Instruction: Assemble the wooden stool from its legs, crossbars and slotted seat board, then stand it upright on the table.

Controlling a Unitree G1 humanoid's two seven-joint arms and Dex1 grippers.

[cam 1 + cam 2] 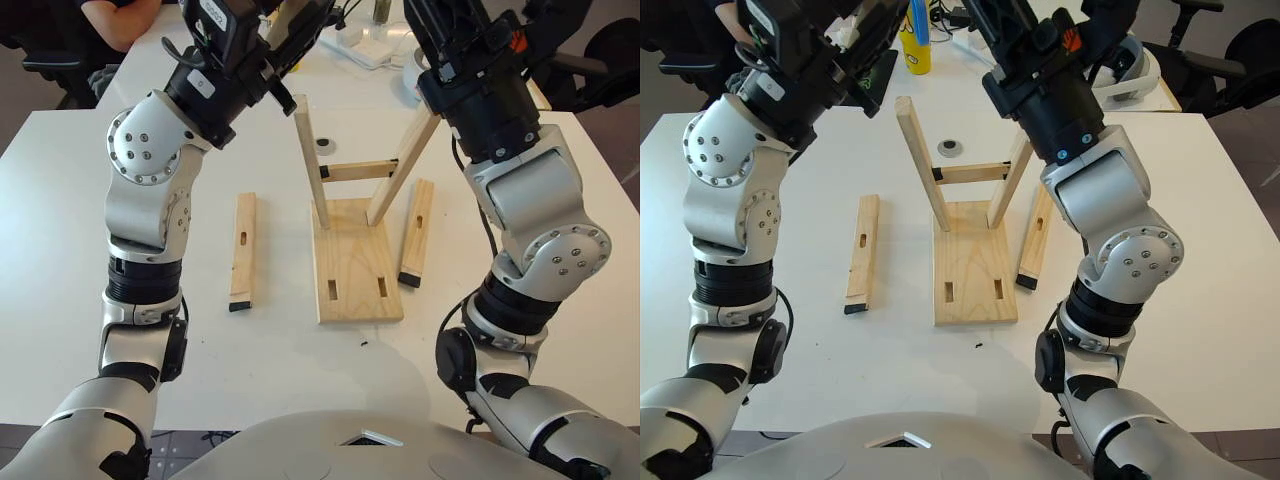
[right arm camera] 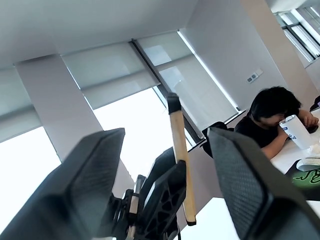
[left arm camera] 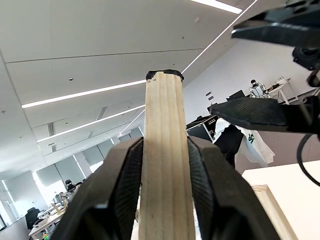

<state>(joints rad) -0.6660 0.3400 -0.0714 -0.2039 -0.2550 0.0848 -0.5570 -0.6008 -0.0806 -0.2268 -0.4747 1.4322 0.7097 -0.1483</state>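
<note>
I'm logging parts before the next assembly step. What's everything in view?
wooden slotted seat board: 1, light wood, flat at table centre
upright wooden legs: 2, light wood, standing in the board's far end
wooden crossbar: 1, light wood, joining the upright legs
loose wooden legs: 2, light wood, black feet, flat either side of the board
wooden bar with black end cap: 1, light wood, held up at left
yellow bottle: 1, yellow, far back
small grey disc: 1, grey, behind the upright legs
white table: 1, white, under it all
left gripper: 1, black, shut on the bar
right gripper: 1, black, open, raised
</note>
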